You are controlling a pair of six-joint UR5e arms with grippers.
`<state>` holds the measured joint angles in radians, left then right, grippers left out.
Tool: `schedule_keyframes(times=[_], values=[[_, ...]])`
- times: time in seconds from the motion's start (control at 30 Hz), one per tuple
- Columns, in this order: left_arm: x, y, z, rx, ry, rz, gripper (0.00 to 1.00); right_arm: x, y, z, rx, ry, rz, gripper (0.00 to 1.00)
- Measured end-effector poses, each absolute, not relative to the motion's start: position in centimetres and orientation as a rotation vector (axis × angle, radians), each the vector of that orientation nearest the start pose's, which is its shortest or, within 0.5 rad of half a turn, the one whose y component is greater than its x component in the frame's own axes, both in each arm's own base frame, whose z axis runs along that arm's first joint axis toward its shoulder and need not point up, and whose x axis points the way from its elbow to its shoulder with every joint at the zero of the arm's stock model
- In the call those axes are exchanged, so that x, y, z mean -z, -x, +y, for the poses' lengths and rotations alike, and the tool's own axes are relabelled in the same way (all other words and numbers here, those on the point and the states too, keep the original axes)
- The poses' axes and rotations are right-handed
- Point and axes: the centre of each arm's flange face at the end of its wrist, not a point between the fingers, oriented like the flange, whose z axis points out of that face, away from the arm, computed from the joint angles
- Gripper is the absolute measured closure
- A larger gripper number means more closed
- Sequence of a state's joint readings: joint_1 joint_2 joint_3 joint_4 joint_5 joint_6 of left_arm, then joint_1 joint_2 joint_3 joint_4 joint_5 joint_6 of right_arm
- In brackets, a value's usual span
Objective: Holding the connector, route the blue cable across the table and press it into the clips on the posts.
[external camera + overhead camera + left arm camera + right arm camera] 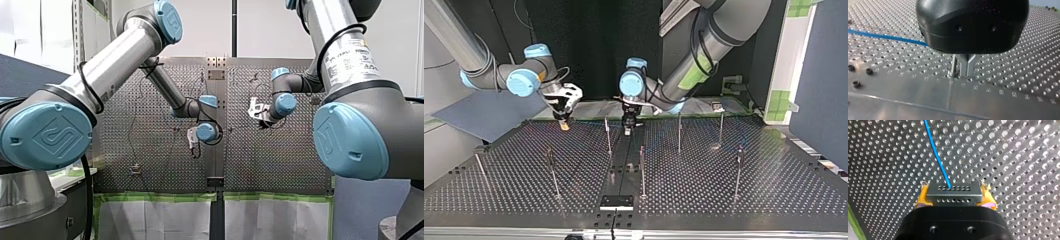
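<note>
Right gripper (565, 123) yellow pads (921, 198) clamped on connector (953, 194), held over table (724, 180) near its arm-side edge; cable (936, 157) runs from connector out over the surface. Left gripper (963, 68) tip down at table by mid arm-side edge, jaw state can't tell, cable passes behind it. Posts (608, 135) show no cable clipped as far as visible, so likely early, all clipping left

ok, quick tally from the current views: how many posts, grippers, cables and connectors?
posts: 7
grippers, my left gripper and my right gripper: 2
blue cable: 1
connector, held by my right gripper: 1
Total: 11
</note>
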<state>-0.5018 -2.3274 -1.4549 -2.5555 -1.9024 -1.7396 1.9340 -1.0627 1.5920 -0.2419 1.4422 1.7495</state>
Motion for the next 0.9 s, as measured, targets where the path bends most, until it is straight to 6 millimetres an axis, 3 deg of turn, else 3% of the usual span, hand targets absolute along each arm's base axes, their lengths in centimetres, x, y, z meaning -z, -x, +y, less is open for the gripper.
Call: schedule_keyframes(times=[0.07,0.1,0.13,0.17,0.23,0.27,0.3,0.7,0.9], values=[[-13.2,-56.1,-42.0,0.239,-0.016,1.636,0.97,-21.2,-35.2,-52.1,-1.483,-1.740,-1.313,1.00],[-13.1,-56.1,-42.0,0.232,-0.020,1.644,0.85,-21.2,-35.2,-52.1,-1.483,-1.740,-1.313,1.00],[-13.1,-56.0,-41.9,0.226,-0.024,1.650,0.53,-21.2,-35.1,-52.2,-1.482,-1.740,-1.314,1.00],[-13.0,-55.9,-42.0,0.220,-0.028,1.655,0.53,-21.2,-35.0,-52.2,-1.481,-1.739,-1.315,1.00],[-12.9,-55.6,-42.0,0.204,-0.043,1.670,0.18,-21.2,-34.9,-52.3,-1.480,-1.739,-1.317,1.00],[-12.9,-55.4,-42.1,0.198,-0.051,1.676,0.18,-21.2,-34.9,-52.3,-1.479,-1.739,-1.317,1.00],[-12.8,-55.2,-42.2,0.189,-0.063,1.684,0.00,-21.2,-34.8,-52.3,-1.478,-1.739,-1.318,1.00],[-12.5,-53.3,-42.3,0.076,-0.111,1.765,0.00,-21.1,-34.4,-52.5,-1.468,-1.739,-1.324,1.00],[-14.2,-51.6,-43.4,0.074,-0.112,1.773,0.00,-21.1,-34.3,-52.5,-1.464,-1.743,-1.328,1.00]])
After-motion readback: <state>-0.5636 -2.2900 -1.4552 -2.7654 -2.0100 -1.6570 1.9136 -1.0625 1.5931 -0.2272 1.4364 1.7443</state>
